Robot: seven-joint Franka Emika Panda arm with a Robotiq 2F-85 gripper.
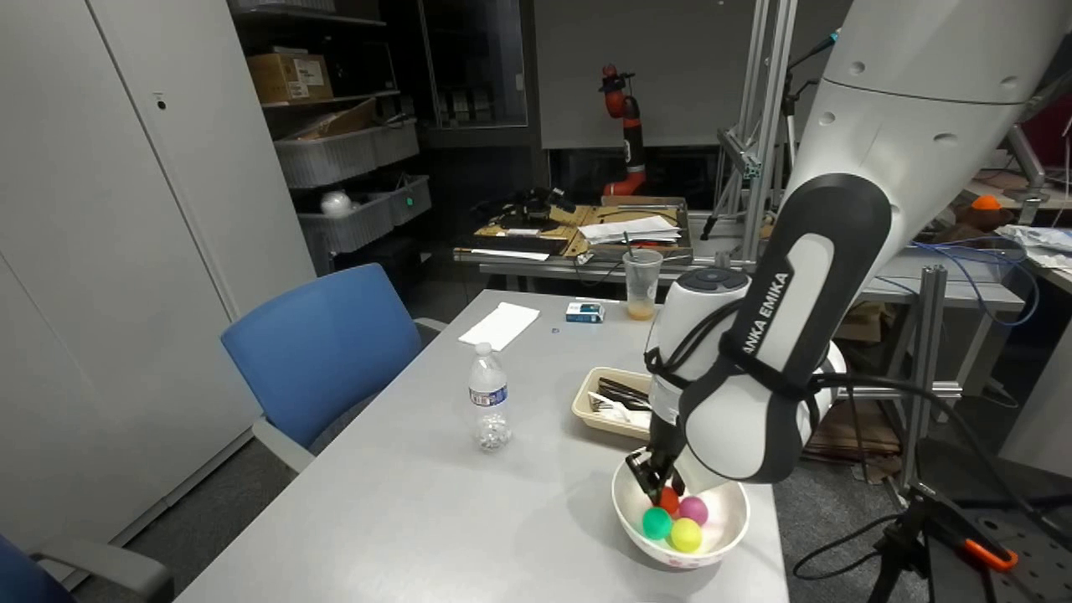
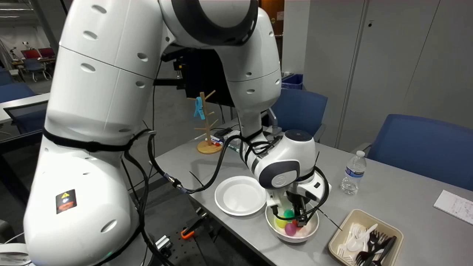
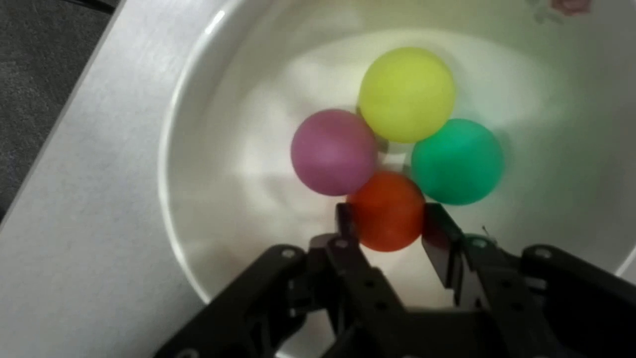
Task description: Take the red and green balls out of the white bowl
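On my wrist view I held the red ball [image 3: 390, 213] in the pincer [image 3: 387, 215], its fingers [image 3: 439, 223] against opposite sides, down inside the white bowl [image 3: 218, 159]. The green ball [image 3: 458, 161] lay just beyond one finger's tip, close beside the red one. The purple ball [image 3: 334, 152] sat just ahead of the pincer, the yellow ball [image 3: 407, 94] farther out.

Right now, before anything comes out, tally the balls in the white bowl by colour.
Red ball: 1
Green ball: 1
Yellow ball: 1
Purple ball: 1
Total in the white bowl: 4
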